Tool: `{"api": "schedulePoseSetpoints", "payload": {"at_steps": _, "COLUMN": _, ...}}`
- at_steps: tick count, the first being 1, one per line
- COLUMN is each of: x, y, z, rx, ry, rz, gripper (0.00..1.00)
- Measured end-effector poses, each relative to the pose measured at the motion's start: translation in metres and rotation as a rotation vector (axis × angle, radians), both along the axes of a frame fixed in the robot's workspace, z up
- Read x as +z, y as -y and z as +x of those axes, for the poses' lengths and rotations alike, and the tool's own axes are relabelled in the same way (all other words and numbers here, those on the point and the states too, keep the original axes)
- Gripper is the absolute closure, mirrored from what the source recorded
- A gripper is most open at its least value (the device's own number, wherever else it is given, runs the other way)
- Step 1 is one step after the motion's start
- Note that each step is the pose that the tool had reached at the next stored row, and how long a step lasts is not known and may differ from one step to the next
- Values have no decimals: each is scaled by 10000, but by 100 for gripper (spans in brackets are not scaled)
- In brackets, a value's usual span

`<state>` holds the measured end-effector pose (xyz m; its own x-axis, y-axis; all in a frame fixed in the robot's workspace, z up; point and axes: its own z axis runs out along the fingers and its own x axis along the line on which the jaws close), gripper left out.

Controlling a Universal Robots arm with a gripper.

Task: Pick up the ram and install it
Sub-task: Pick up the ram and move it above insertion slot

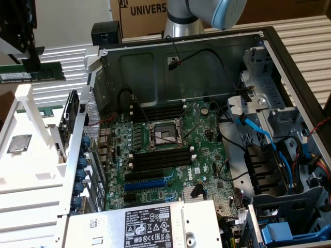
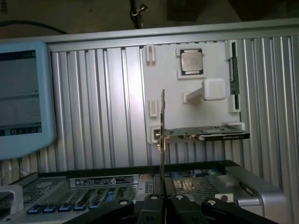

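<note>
Tool (image 2: 163,199): clamped on the ram, dark fingers drawn close on the thin board.
Ram (image 1: 36,73): gripped at its upper edge, lengthwise about level, green with a pale label strip; edge-on from the wrist, reaching straight out from the fingers.
Ram's place: at the exterior view's far left, beyond the white holder (image 1: 31,175), outside the computer case (image 1: 155,67), well apart from the black memory slots (image 1: 160,159).
Holder: small silver chip (image 1: 18,143) lying flat on it; expansion card (image 1: 70,116) standing on edge beside the case wall.
Case: lying open, motherboard (image 1: 207,155) face up, slots on both sides of the processor socket (image 1: 163,135).
Worktop (image 1: 300,31): ribbed pale metal, carrying holder and case.
Room: cardboard box (image 1: 139,10) behind the arm (image 1: 207,15).
</note>
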<state>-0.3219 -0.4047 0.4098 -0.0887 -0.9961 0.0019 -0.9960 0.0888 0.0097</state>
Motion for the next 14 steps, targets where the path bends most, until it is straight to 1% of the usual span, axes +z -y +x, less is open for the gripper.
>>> {"api": "schedulePoseSetpoints", "payload": {"at_steps": 5, "x": 14, "y": -2, "z": 168, "rx": 0, "ry": -30, "rz": -41, "gripper": 88}}
{"api": "schedulePoseSetpoints", "payload": {"at_steps": 14, "x": 53, "y": -12, "z": 500, "rx": 1, "ry": -46, "rz": -50, "gripper": 88}}
